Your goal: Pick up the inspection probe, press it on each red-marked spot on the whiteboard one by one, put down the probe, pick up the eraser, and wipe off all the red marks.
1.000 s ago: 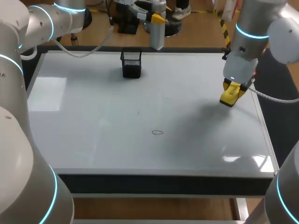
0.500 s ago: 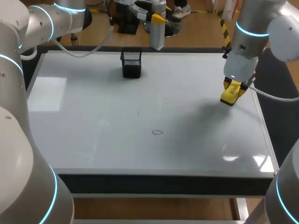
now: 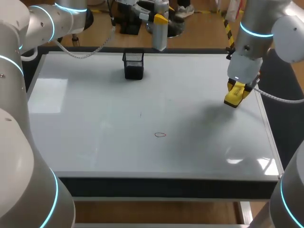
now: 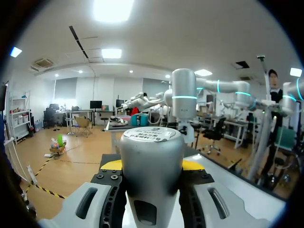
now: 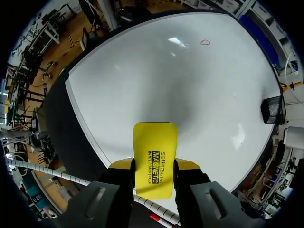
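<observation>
Head view: L gripper (image 3: 160, 19) grips probe (image 3: 160, 39), R gripper (image 3: 238, 90) grips eraser (image 3: 232, 99).

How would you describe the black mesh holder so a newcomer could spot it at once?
Look at the big whiteboard lying flat. Near its far edge, a little left of the middle, stands a small black mesh holder. It is the only dark, upright box on the board; the eraser is yellow.

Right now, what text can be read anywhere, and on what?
Eraser, in right gripper: black print, "MAGNETIC" and "WHITE BOARD ERASER".
Probe, in left gripper: label on its top, too blurred to read.
Whiteboard: a red mark, no text.
</observation>
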